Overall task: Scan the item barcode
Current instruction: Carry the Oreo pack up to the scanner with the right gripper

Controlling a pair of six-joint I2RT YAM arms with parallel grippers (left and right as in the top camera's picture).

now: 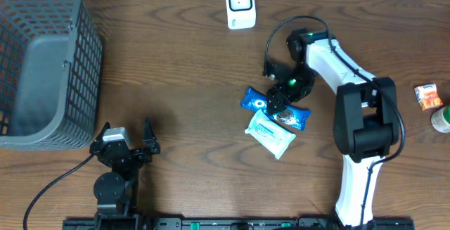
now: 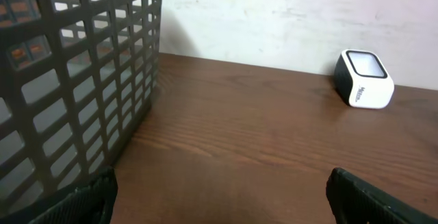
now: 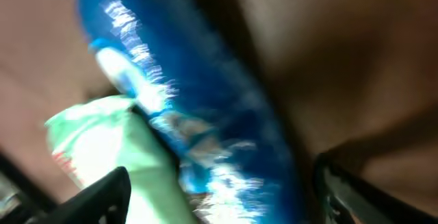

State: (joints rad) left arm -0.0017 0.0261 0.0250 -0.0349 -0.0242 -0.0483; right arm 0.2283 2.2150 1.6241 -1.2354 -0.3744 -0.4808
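Note:
A blue snack packet (image 1: 252,100) lies on the wooden table, partly overlapped by a white-and-green wipes pack (image 1: 273,133). My right gripper (image 1: 278,103) hangs right over the blue packet. In the blurred right wrist view the blue packet (image 3: 226,114) sits between the widely spread fingers of the right gripper (image 3: 219,196), with a gap on its right side; the wipes pack (image 3: 102,142) is at the left finger. The white barcode scanner (image 1: 240,5) stands at the table's back edge. My left gripper (image 1: 127,130) rests open and empty at the front left.
A grey mesh basket (image 1: 42,61) fills the left side, close to the left gripper (image 2: 219,196). The basket (image 2: 68,80) and scanner (image 2: 364,79) show in the left wrist view. A small orange carton (image 1: 427,96) and a green item (image 1: 443,119) sit at the right edge.

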